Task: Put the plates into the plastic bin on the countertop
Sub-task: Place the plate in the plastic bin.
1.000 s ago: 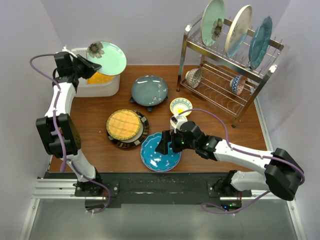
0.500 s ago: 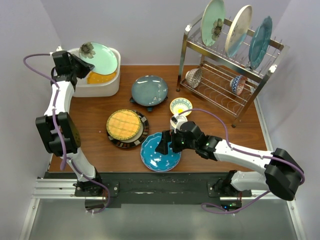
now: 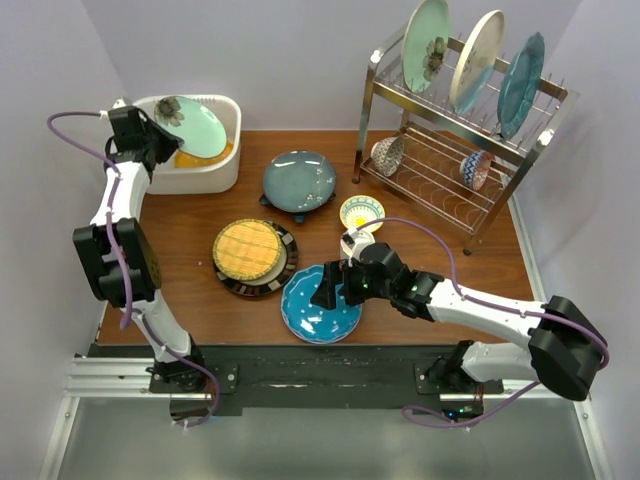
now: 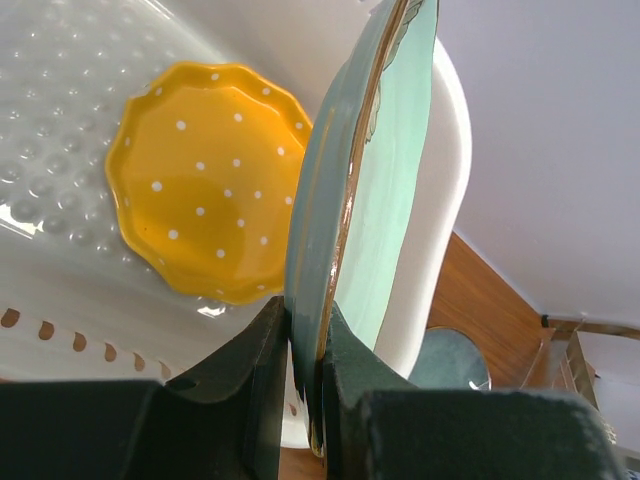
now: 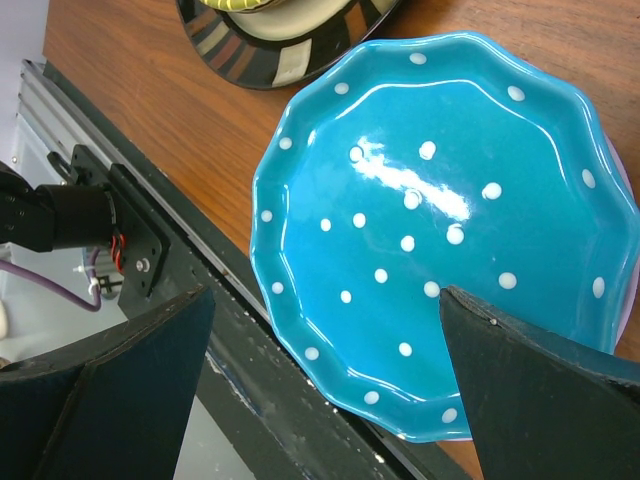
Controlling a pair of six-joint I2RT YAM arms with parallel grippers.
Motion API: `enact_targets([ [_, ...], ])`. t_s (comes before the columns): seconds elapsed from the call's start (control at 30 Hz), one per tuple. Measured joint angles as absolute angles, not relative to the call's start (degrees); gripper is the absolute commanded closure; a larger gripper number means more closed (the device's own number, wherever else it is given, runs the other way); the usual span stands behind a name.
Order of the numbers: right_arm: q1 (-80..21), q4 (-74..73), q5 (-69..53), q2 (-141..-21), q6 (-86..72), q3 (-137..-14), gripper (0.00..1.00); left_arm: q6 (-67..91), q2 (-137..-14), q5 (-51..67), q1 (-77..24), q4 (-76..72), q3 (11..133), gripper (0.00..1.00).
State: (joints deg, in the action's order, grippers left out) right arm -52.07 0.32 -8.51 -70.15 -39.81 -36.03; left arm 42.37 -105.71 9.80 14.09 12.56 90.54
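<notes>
My left gripper [image 3: 150,135] is shut on the rim of the pale green floral plate [image 3: 195,125] and holds it tilted, edge-on, inside the white plastic bin [image 3: 225,172] at the back left. In the left wrist view my gripper [image 4: 305,320] pinches the plate [image 4: 385,180] above the orange dotted plate [image 4: 200,190] lying in the bin [image 4: 445,200]. My right gripper [image 3: 330,285] is open just above the blue dotted plate [image 3: 320,305] on the countertop [image 3: 440,250]. In the right wrist view my gripper [image 5: 325,300] straddles this plate [image 5: 440,230].
The black-rimmed plate with a yellow woven centre [image 3: 250,255] lies left of the blue plate. A dark teal plate [image 3: 298,180] lies behind it. A small patterned bowl [image 3: 361,212] sits by my right arm. The wire dish rack [image 3: 440,170] holds three upright plates and two bowls.
My left gripper has carried the pale green plate down and to the left, from above the bin's rim into the bin, tilting it steeper. The right arm has not moved.
</notes>
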Motion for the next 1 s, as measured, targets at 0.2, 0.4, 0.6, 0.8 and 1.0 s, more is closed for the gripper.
enact_targets([
  [0.2,-52.07,0.32,-8.51,-70.72,-39.64,-36.03,0.01,42.0,-107.37,8.34,14.13,12.6,90.54,1.0],
  [0.4,-52.07,0.23,-8.54,-71.59,-39.59,-36.03,0.01,40.71,-109.19,6.59,14.13,13.32,91.55,1.0],
  [0.6,-52.07,0.19,-8.54,-71.64,-39.55,-36.03,0.01,39.83,-112.18,5.98,14.15,13.47,93.8,1.0],
  [0.8,-52.07,0.14,-8.54,-71.64,-39.42,-36.03,0.01,39.86,-114.17,6.0,14.15,14.0,94.65,1.0],
  [1.0,-52.07,0.1,-8.54,-71.64,-39.4,-36.03,0.01,39.88,-116.31,6.44,14.15,14.44,96.84,1.0],
])
